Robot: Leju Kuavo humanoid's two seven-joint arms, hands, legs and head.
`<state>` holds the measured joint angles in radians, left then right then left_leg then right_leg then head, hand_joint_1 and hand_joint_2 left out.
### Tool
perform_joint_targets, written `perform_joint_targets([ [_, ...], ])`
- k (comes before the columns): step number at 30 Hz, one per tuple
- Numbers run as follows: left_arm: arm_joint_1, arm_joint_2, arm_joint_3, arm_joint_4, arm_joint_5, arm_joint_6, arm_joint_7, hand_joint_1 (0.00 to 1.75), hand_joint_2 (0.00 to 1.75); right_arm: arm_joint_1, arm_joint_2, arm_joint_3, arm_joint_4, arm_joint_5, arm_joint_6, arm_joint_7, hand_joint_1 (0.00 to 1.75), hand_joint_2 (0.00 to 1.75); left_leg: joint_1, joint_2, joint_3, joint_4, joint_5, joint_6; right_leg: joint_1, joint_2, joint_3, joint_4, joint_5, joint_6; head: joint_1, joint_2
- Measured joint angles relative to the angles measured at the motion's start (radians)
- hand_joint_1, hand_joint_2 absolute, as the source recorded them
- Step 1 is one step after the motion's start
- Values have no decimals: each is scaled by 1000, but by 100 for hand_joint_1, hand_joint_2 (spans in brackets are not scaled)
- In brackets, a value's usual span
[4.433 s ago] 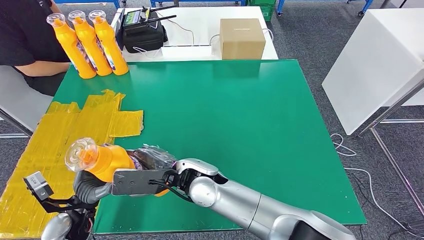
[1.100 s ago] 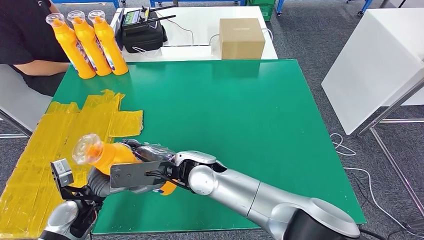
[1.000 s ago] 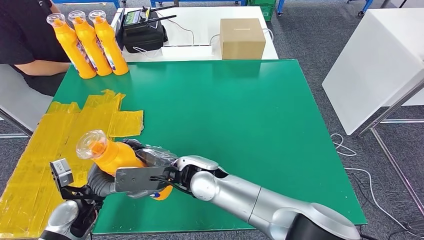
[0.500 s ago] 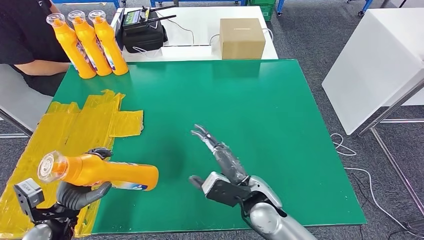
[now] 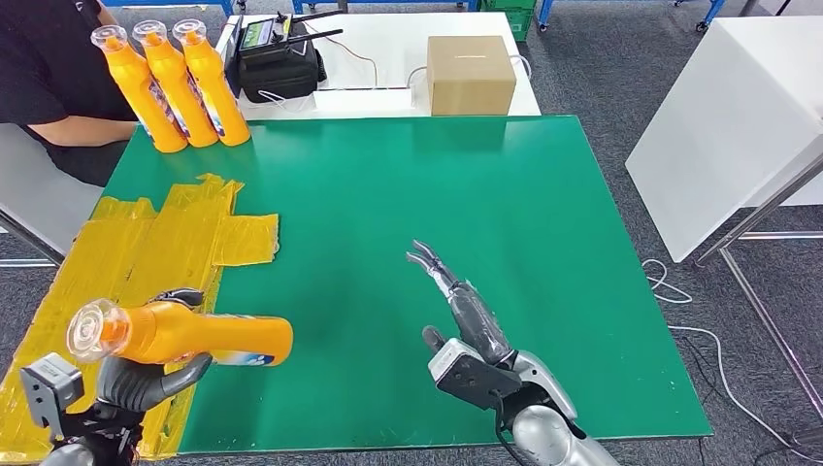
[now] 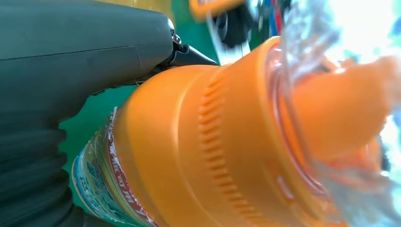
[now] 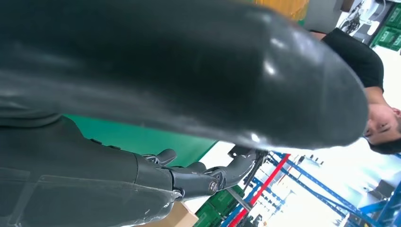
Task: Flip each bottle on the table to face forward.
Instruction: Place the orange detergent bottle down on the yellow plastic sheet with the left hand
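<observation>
My left hand (image 5: 146, 374) grips an orange bottle (image 5: 184, 333) with a clear cap, held on its side above the table's near left corner, cap end toward the left. In the left wrist view the bottle's (image 6: 222, 142) orange neck and label edge press against my left hand (image 6: 71, 71). My right hand (image 5: 464, 306) hovers over the green table (image 5: 437, 194) near the front middle, fingers stretched forward and apart, holding nothing. My right hand (image 7: 189, 179) shows its dark fingers extended in the right wrist view. Three more orange bottles (image 5: 170, 83) stand upright at the far left corner.
Yellow tape patches (image 5: 146, 243) cover the table's left side. A person in black (image 5: 49, 68) sits beyond the far left corner. Behind the table, a white surface carries a black bag (image 5: 277, 58) and a cardboard box (image 5: 470, 73). A white table (image 5: 738, 126) stands to the right.
My right hand has let go of the bottle and swung right to the front middle, fingers spread. My left hand keeps the bottle, now lying level and lower at the near left.
</observation>
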<state>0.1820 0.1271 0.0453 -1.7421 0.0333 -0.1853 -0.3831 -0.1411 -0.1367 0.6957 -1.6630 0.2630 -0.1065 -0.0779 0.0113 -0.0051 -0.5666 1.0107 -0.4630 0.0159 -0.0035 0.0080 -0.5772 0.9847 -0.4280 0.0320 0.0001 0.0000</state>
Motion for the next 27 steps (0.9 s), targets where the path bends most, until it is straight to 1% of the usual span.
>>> perform_joint_targets([
  [2,-7,-1,0,-11,-108,99,-4,175,175,24,-7,-15,-25,10,-16,-6,0,0,0,0,0,0,0,0,0,0,0,0,0,0,0,0],
  [4,-18,-1,0,-20,-167,157,-2,175,175,45,-14,-29,-48,17,-26,-12,0,0,0,0,0,0,0,0,0,0,0,0,0,0,0,0],
  [6,-26,-1,-1,-27,-181,173,-1,175,175,58,-19,-39,-65,20,-28,-15,0,0,0,0,0,0,0,0,0,0,0,0,0,0,0,0],
  [13,-31,-2,-2,-36,-187,180,0,175,175,76,-25,-52,-90,21,-29,-16,0,0,0,1,0,0,0,0,0,0,0,0,0,0,0,0],
  [14,-31,-2,-2,-36,-198,190,-1,175,175,77,-26,-53,-92,22,-29,-16,0,0,0,1,0,0,0,0,0,0,0,0,0,0,0,0],
  [15,-31,-3,-2,-36,-230,219,-3,175,175,79,-26,-56,-95,23,-31,-17,0,0,0,1,0,0,0,0,0,0,0,0,0,0,0,0],
  [16,-33,-3,-3,-37,-289,274,-4,175,175,84,-27,-59,-99,25,-34,-20,0,0,0,1,0,0,0,0,0,0,0,0,0,0,0,0],
  [18,-42,-4,-5,-41,-503,455,16,175,175,102,-30,-73,-114,29,-43,-30,0,0,0,0,0,0,0,0,0,0,0,0,0,0,0,0],
  [20,-59,-4,-9,-44,-767,630,74,175,175,127,-37,-92,-137,25,-45,-45,0,0,0,-1,0,0,0,0,0,-1,0,0,0,0,0,0],
  [21,-70,-2,-14,-43,-881,684,111,175,175,137,-40,-101,-146,20,-42,-52,0,0,0,-1,0,0,0,0,0,-1,0,0,0,0,0,0],
  [22,-81,1,-20,-40,-979,719,148,175,175,145,-43,-109,-153,15,-39,-56,0,0,0,-1,0,0,0,0,0,-1,1,0,0,0,0,0],
  [24,-105,12,-37,-21,-1119,750,216,175,175,152,-48,-121,-161,7,-28,-59,0,0,0,0,0,0,0,0,-1,-1,1,0,0,0,0,0],
  [27,-139,36,-71,39,-1249,755,292,175,175,152,-50,-127,-163,-5,-14,-59,0,0,-1,0,1,0,0,0,-1,-1,1,0,0,0,0,0],
])
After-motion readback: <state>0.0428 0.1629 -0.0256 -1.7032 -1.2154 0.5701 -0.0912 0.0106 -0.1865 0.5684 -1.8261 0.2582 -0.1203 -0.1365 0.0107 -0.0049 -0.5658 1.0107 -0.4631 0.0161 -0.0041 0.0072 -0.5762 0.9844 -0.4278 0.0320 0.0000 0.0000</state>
